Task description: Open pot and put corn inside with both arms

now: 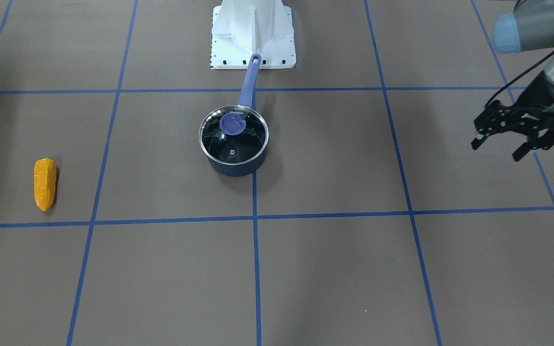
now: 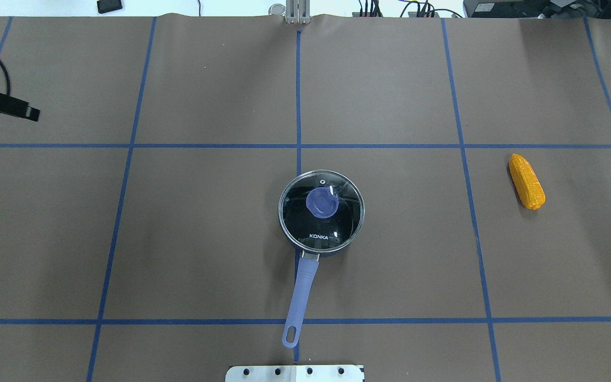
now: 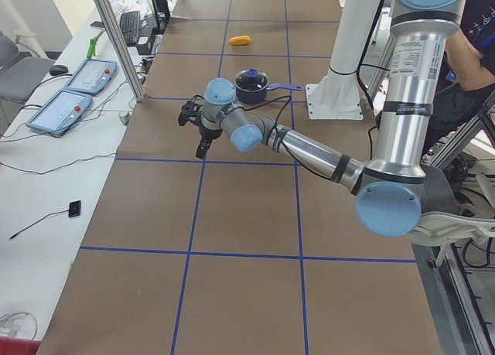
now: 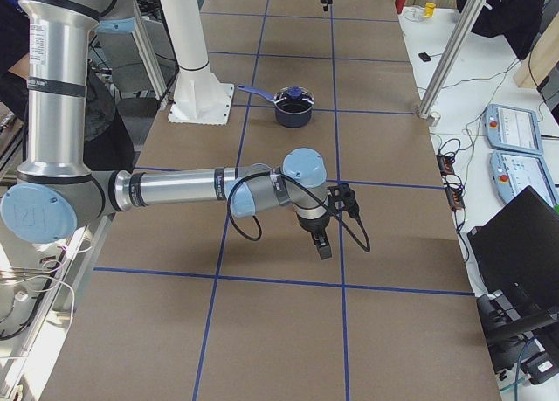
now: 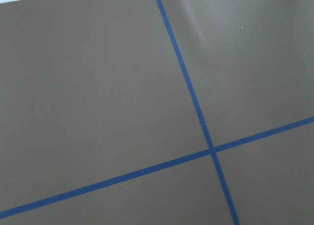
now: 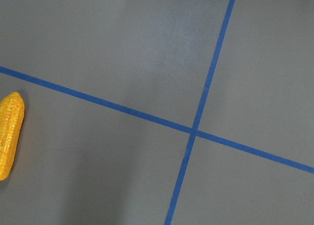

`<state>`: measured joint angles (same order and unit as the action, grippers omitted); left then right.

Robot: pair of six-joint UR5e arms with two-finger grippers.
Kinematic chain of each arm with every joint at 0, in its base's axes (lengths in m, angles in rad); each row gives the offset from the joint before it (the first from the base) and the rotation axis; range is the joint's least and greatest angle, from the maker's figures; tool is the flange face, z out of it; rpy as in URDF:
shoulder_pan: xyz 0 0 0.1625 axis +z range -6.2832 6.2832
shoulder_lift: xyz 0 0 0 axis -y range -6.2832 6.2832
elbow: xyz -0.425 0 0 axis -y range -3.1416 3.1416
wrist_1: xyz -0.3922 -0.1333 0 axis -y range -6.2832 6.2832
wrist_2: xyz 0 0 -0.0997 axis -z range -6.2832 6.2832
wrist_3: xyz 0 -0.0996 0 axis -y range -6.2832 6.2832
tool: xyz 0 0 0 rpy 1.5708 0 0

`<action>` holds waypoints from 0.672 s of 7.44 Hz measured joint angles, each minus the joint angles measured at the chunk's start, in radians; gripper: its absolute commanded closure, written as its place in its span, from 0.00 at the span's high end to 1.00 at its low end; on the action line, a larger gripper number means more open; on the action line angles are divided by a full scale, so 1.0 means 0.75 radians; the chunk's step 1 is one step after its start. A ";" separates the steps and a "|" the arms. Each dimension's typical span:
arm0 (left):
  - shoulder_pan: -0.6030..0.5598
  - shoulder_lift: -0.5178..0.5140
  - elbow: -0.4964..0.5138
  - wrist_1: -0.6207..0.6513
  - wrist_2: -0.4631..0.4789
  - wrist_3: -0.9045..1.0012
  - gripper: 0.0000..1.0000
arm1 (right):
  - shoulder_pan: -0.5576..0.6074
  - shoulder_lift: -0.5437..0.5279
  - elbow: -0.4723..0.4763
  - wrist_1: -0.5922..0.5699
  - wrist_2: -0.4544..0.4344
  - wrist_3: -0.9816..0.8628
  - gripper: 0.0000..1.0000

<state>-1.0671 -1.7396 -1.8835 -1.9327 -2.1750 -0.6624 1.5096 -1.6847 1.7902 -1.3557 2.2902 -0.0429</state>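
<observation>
A matte brown cover [image 1: 330, 269] spreads beneath the left pincer [image 1: 496, 150], divided into large squares by blue tape lines [image 1: 256, 269]. Past that pincer, off the table's long edge, runs a white bench [image 3: 42, 216] with two grey-blue pendants [image 3: 62, 110], a keyboard [image 3: 129, 26] and loose cables. A slanted aluminium post [image 3: 116, 42] rises between pincer and bench. Beyond the right pincer [image 4: 325, 244], off the same edge, sits a black monitor [image 4: 524, 244]. The light is even and soft.
</observation>
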 measured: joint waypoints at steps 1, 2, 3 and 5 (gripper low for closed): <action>0.094 -0.106 -0.022 0.113 0.046 -0.093 1.00 | 0.000 -0.001 0.000 0.000 0.006 0.000 1.00; 0.206 -0.241 -0.038 0.255 0.111 -0.194 1.00 | 0.000 -0.003 0.000 0.000 0.014 0.000 1.00; 0.324 -0.396 -0.040 0.427 0.181 -0.290 1.00 | 0.000 -0.005 0.000 0.001 0.018 0.000 1.00; 0.531 -0.708 0.008 0.710 0.301 -0.500 1.00 | 0.000 -0.005 0.000 0.002 0.020 0.000 1.00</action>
<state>-0.6687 -2.2705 -1.8773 -1.3998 -1.9490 -1.0376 1.5094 -1.6882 1.7901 -1.3545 2.3050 -0.0426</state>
